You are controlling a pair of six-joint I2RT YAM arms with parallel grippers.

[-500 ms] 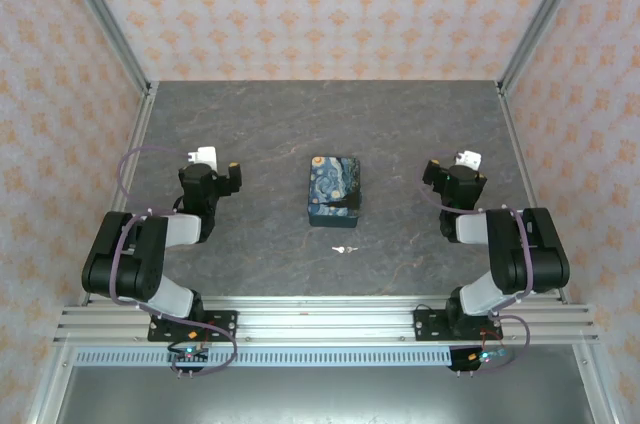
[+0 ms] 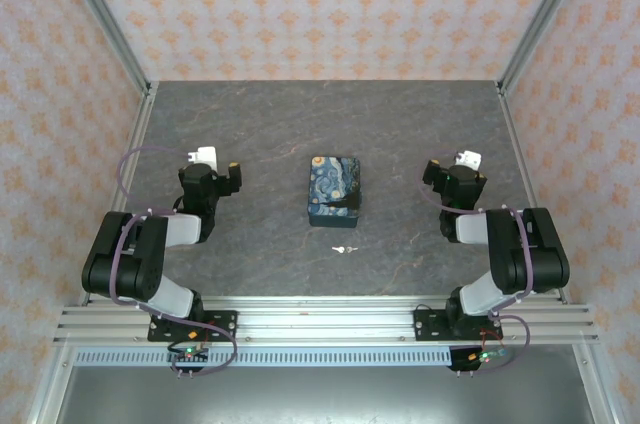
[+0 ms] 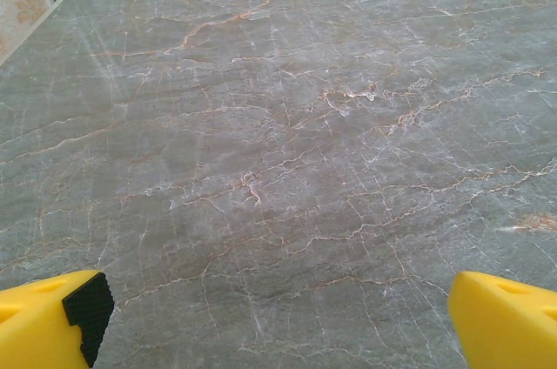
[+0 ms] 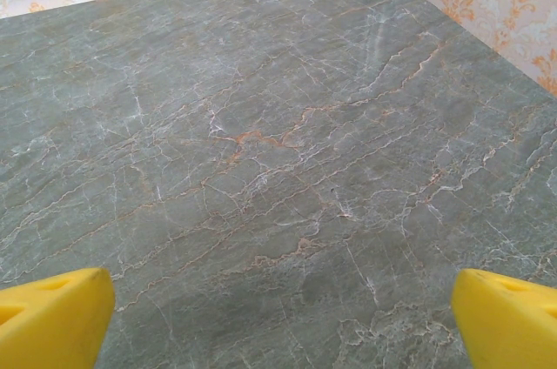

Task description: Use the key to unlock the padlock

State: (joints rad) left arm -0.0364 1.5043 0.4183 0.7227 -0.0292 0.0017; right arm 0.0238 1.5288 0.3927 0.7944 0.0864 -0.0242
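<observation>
We see both arms folded back near their bases, one on each side of the table (image 2: 250, 114), which leaves the middle clear for the work to begin. The left gripper (image 3: 277, 324) has its yellow fingers (image 3: 52, 317) spread wide with nothing between them, only bare marbled tabletop. The right gripper (image 4: 278, 321) stands just as wide and just as empty. We judge this a ready pose, with the jaws parted so that either can close on a small thing. In the top view the patterned box (image 2: 333, 182) sits at the centre of the table, about midway between the two arms, so both can reach it. The padlock (image 2: 345, 205) shows as a small dark body at the near right edge of the box, facing the arms. It is too small for us to tell how it hangs or which way its keyhole points. The key (image 2: 344, 248) lies flat on the table just in front of the box, near the padlock but apart from it, and well away from both grippers. We judge that nothing of the task is done yet. Picking up so thin a key from a flat surface will call for a careful pinch.
</observation>
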